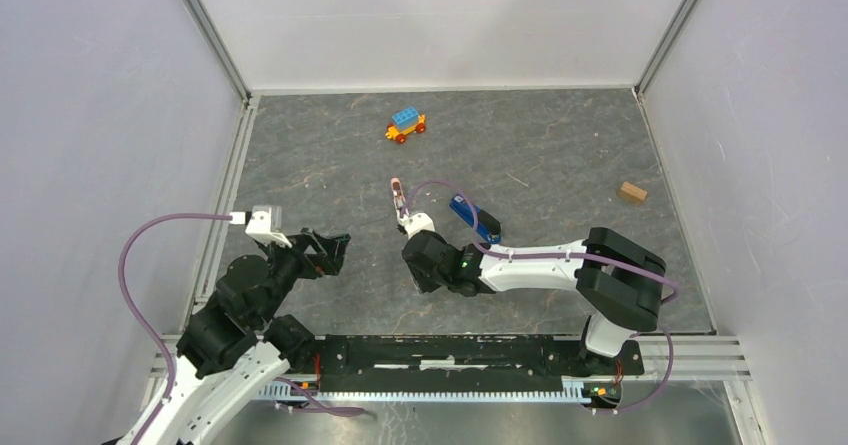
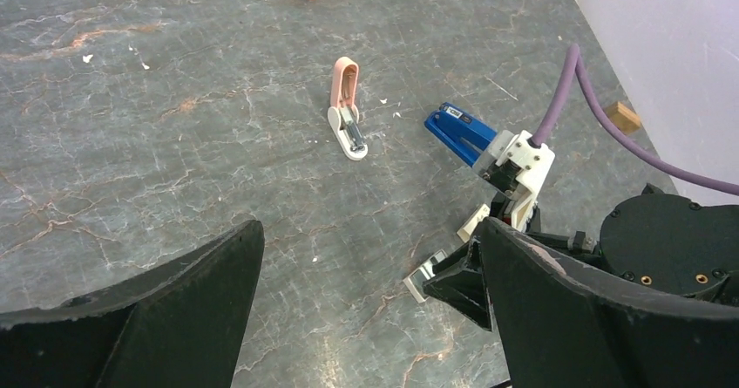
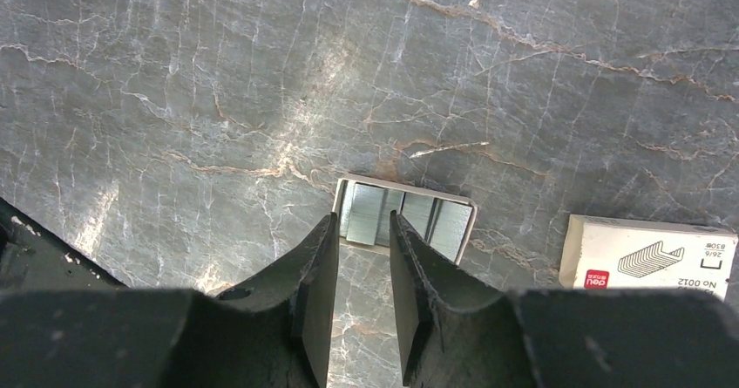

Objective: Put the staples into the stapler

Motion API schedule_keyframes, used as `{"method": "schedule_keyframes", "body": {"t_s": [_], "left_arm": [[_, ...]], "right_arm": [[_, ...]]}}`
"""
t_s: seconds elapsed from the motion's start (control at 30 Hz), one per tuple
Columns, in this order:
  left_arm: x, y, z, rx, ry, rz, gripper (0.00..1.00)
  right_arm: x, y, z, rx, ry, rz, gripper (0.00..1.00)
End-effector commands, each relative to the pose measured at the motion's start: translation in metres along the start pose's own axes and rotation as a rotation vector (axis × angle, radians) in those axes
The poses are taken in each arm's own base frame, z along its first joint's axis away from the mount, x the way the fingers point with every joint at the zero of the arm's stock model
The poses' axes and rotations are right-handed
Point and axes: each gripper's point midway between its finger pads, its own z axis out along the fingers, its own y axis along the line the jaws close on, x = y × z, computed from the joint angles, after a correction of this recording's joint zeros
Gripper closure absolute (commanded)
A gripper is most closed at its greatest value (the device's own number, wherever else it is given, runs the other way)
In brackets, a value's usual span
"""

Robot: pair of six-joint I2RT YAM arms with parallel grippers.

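Lying apart: one blue stapler [image 2: 460, 132], one staple tray [image 3: 471, 219], one box [image 3: 649, 255].

Only readable print is on the white staple box [image 3: 649, 253], seen by the right wrist cam, upside down in that view: "26/6", "NO 0012", plus a line drawing of a staple strip. Red logo patch w/ white letters, too small to read. Small white label on the blue stapler [image 2: 462, 132], left wrist cam: illegible. Nothing else w/ text.

Grey marbled tabletop [image 1: 300, 145]: blue-topped toy car [image 1: 405, 125]; pink-and-white tool [image 1: 398, 195] just nearside of the car; wooden block [image 1: 631, 192] well to the car's right.
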Motion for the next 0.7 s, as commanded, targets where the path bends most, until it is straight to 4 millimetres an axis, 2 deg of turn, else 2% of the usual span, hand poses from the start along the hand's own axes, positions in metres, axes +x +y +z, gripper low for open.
{"method": "schedule_keyframes", "body": {"t_s": [0.0, 0.67], "left_arm": [[-0.0077, -0.0045, -0.0052, 0.040, -0.028, 0.045, 0.00], [-0.0079, -0.0033, -0.0058, 0.036, -0.032, 0.043, 0.00]], "right_arm": [[-0.0149, 0.0070, -0.0001, -0.001, -0.043, 0.010, 0.67], [-0.0113, 0.0035, 0.0086, 0.026, -0.038, 0.005, 0.68]]}}
